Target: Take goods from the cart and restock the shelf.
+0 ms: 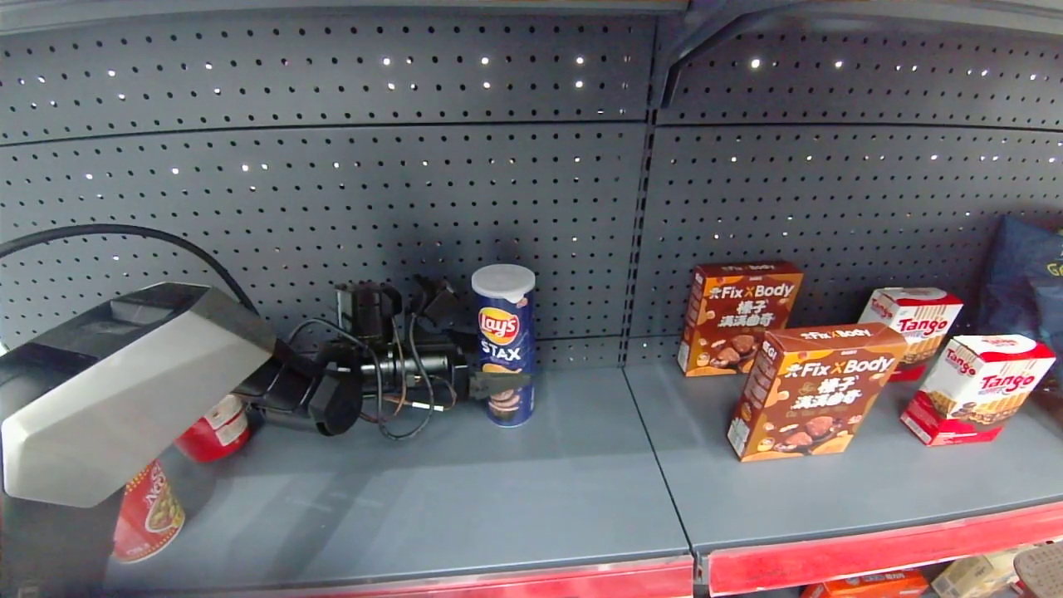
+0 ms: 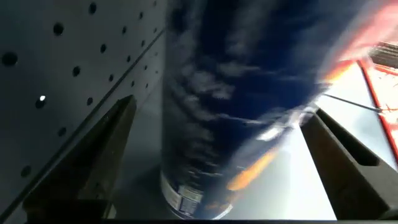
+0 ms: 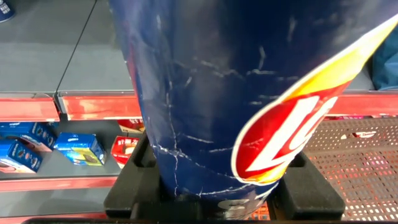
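A blue chips can (image 1: 503,349) with a white lid stands upright on the grey shelf (image 1: 498,490), close to the pegboard back. My left gripper (image 1: 507,375) is open around its lower half. In the left wrist view the can (image 2: 230,93) stands between the two fingers (image 2: 93,168), with a gap on the pegboard side and the other finger close against it. A second blue chips can (image 3: 217,81) sits in my right gripper (image 3: 217,190), which is shut on its base, in front of the lower shelves.
Two brown snack boxes (image 1: 810,390) and two red-and-white wafer boxes (image 1: 980,386) stand on the right shelf section, with a dark blue bag (image 1: 1026,274) behind. Red cups (image 1: 149,511) sit at the far left. Blue boxes (image 3: 74,146) lie on a lower shelf.
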